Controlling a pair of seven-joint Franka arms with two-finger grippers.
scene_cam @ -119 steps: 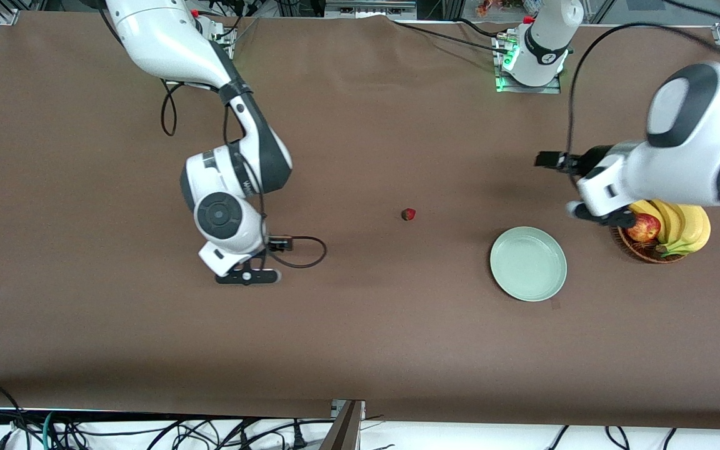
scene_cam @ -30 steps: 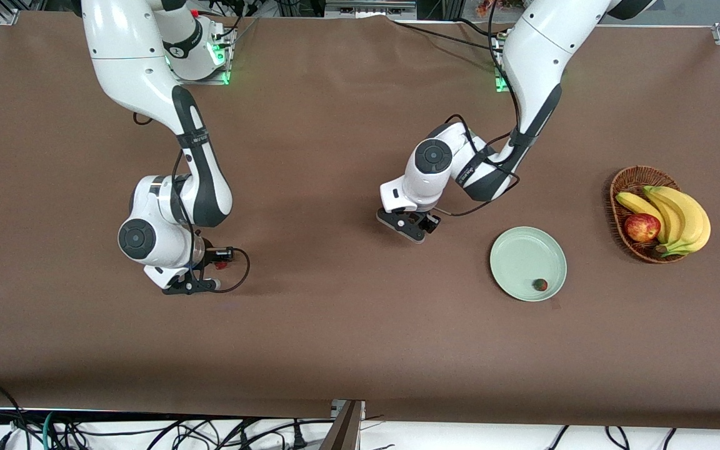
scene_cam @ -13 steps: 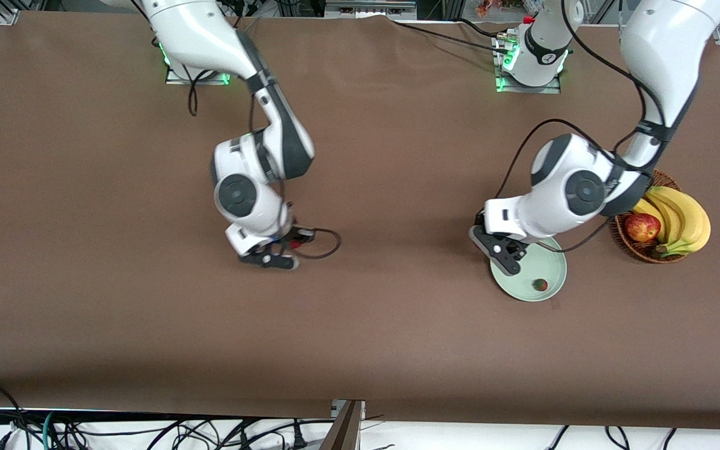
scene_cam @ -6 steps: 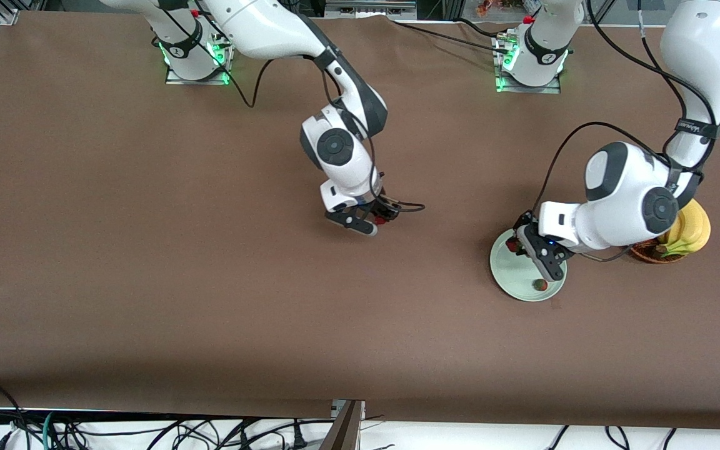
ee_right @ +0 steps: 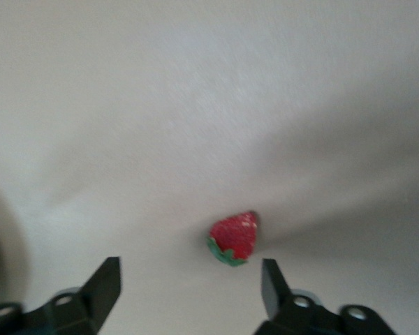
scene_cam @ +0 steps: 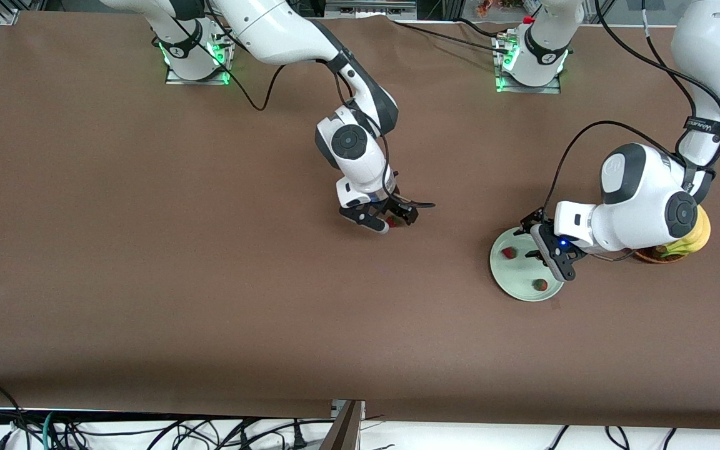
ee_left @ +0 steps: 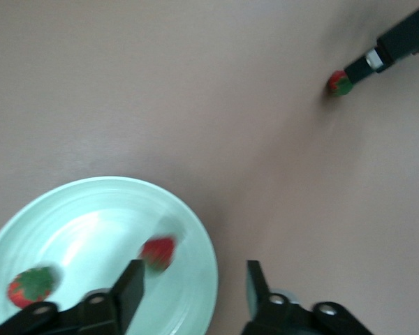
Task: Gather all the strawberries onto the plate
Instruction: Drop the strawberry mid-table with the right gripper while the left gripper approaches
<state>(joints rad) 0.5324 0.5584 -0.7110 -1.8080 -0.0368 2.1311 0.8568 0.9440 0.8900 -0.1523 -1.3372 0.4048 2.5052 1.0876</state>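
The mint-green plate [scene_cam: 516, 281] sits toward the left arm's end of the table. Two strawberries lie in it, one [scene_cam: 509, 252] near the rim on the side toward the right arm's end, one [scene_cam: 540, 285] nearer the front camera. Both also show in the left wrist view [ee_left: 158, 251] [ee_left: 32, 286]. My left gripper [scene_cam: 542, 253] is open and empty over the plate [ee_left: 91, 209]. My right gripper [scene_cam: 387, 220] is open over mid-table, and the third strawberry [ee_right: 234, 239] lies on the brown cloth just under its spread fingers. That berry also shows in the front view [scene_cam: 393, 222].
A wicker basket of bananas [scene_cam: 700, 232] stands beside the plate toward the left arm's end, mostly hidden by the left arm's wrist. The right gripper's fingertip and the third strawberry [ee_left: 339, 82] show far off in the left wrist view.
My left gripper has opened and a second strawberry now lies in the plate. My right gripper has moved toward the plate, and its fingers now stand open with the berry below them.
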